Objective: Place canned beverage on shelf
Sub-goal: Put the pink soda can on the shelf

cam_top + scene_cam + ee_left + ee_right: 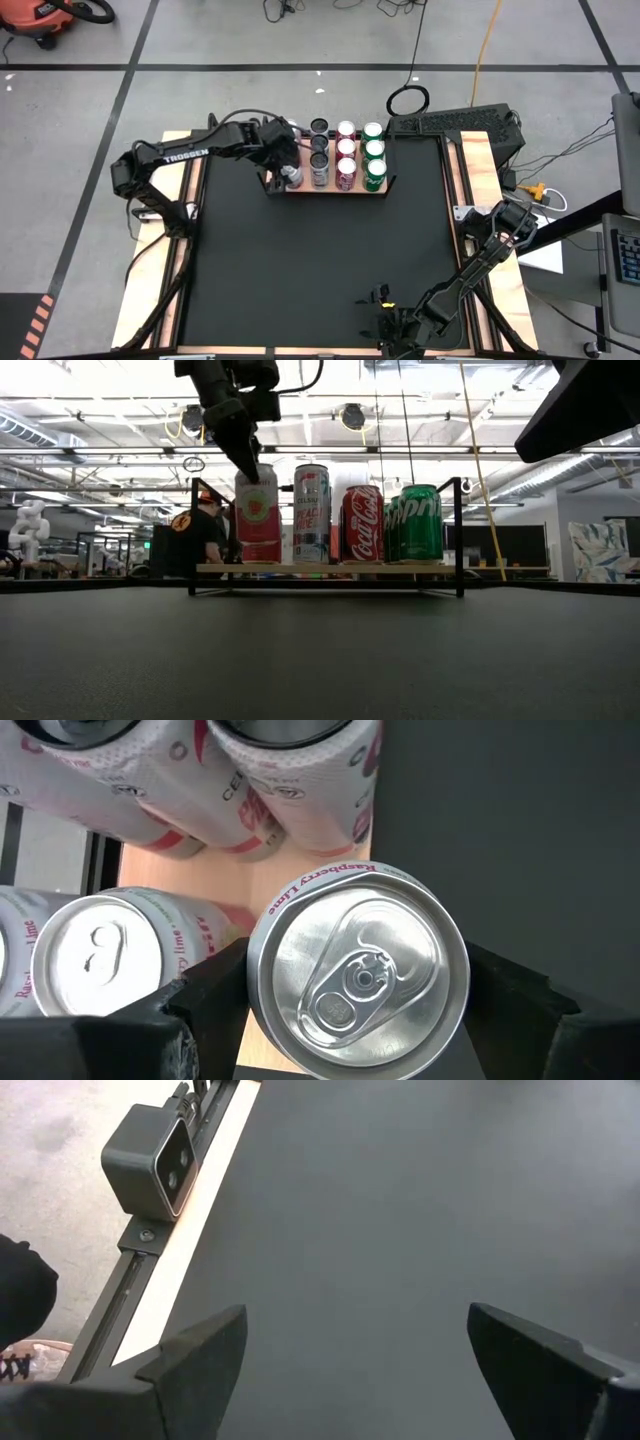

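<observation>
Black matting (320,270) lies nearest, where the right gripper (385,318) waits with its fingers spread and empty. Farther off, on the wooden shelf (330,570), the raspberry-lime can (258,516) stands at the front row's left end, spanned at its top by the left gripper (252,468). Whether it is pinched cannot be told. The fingers should be parted fully, then lifted straight up, so the neighbouring cans (365,523) are not brushed.
</observation>
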Motion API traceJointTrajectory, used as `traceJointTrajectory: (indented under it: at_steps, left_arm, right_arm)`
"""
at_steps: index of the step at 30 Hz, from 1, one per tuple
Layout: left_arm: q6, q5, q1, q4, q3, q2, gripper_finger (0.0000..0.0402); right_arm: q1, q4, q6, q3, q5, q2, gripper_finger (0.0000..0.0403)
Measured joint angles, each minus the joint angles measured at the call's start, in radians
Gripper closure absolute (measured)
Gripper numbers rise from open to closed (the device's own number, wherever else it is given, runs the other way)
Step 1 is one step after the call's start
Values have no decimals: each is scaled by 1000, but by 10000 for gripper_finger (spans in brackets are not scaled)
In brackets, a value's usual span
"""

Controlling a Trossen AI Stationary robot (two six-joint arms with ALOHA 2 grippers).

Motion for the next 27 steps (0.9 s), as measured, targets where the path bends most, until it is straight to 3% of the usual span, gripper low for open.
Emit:
traceJointTrajectory:
  at_steps: [27]
  left_arm:
    - [-7, 0, 30, 14, 0, 54, 109]
  right_arm:
    - [1, -3, 3, 0, -2, 0, 46]
